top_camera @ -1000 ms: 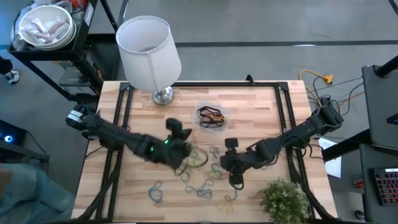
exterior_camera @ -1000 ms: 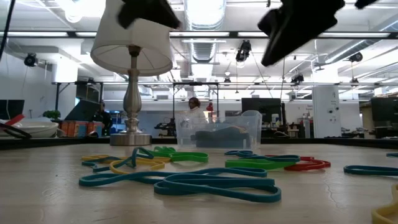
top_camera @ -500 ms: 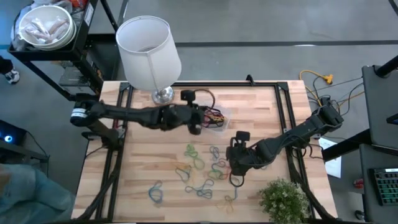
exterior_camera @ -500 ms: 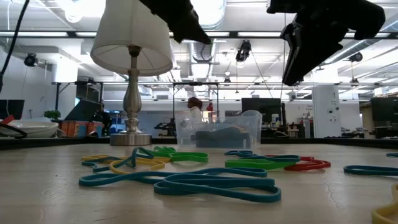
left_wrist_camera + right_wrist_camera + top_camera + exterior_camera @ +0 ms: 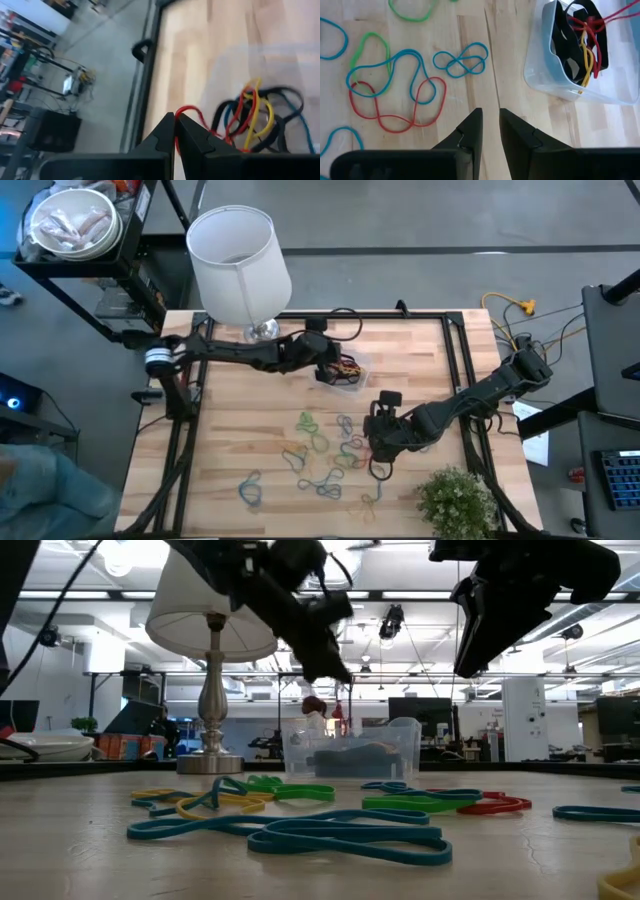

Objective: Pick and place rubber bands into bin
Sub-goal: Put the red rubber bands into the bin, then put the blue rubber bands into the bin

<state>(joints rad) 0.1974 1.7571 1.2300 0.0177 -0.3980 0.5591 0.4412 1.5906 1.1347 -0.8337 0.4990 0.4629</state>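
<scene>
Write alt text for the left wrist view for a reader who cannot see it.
The left pincer, shut on a red rubber band, hangs over the clear bin, which holds tangled black, yellow, red and blue bands on a wooden table.

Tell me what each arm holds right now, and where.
Left gripper pinches a red rubber band by one end of its loop, over the bin. Right gripper holds nothing.

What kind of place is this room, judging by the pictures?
Probably a robotics lab or workshop: open ceiling ducts, equipment racks beyond the table, and a wooden workbench in a black metal frame.
</scene>
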